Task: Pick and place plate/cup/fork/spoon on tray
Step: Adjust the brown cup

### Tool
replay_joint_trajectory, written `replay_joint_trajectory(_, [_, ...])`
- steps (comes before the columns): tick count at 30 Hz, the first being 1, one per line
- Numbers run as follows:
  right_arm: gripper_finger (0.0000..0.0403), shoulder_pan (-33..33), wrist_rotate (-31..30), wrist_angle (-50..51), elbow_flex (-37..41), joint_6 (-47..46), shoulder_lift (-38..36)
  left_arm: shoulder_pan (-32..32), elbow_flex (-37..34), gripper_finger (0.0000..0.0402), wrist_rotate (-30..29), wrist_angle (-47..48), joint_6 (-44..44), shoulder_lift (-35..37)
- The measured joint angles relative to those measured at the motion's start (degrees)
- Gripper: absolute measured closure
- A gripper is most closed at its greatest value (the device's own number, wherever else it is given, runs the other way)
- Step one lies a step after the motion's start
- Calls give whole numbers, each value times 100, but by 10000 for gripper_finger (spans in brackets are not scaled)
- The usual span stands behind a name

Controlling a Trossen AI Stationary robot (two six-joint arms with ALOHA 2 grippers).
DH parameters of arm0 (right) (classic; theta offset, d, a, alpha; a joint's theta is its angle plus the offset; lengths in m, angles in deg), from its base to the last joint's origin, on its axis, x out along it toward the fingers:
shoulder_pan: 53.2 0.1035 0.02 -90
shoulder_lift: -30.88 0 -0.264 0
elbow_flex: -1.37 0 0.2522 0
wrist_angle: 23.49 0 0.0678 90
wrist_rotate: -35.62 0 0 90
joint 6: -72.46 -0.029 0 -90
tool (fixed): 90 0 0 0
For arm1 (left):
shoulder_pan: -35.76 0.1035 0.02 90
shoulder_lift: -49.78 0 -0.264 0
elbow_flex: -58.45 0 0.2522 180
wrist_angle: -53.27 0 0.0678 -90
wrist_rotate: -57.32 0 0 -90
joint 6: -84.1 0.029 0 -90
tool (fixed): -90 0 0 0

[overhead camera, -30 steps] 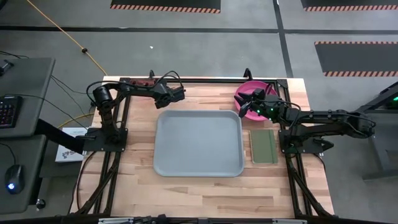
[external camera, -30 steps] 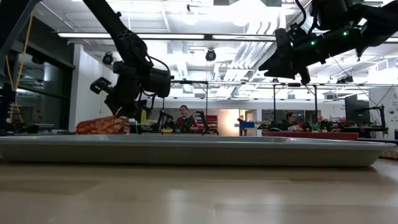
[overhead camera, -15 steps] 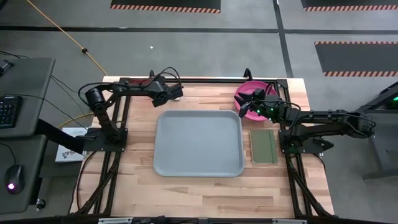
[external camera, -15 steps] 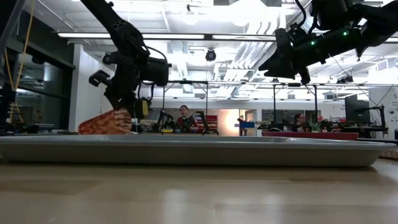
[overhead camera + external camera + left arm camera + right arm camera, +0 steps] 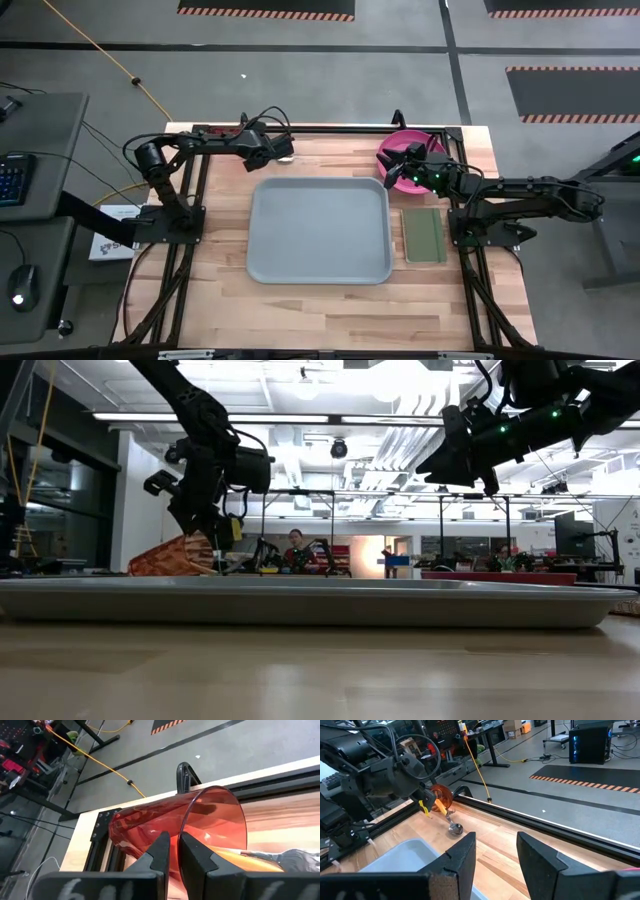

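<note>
The left fingers (image 5: 172,851) pinch the rim of the cup (image 5: 175,832), one inside and one outside, holding it tipped just behind the tray's (image 5: 318,230) far left corner, probably to carry it across the rim. A spoon (image 5: 454,827) lies on the table (image 5: 300,295) just beyond them. The right fingers (image 5: 495,851) hang apart, holding nothing, above the plate (image 5: 396,146). Past the wooden table, an open workshop with benches.

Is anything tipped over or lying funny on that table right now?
Yes. The cup is tilted well over on its side, not upright: the left gripper has pinched its rim at the table's far edge, just beyond the tray, which holds nothing. A spoon lies nearby.
</note>
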Motion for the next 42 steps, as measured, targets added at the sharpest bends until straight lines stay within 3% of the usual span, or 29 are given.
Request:
replay_joint_trajectory(16, [268, -1, 0, 11, 0, 0, 0, -193, 5, 379, 321, 139, 309, 102])
replay_joint_trajectory(42, [268, -1, 46, 24, -2, 0, 0, -352, 5, 397, 997, 63, 1544, 1786])
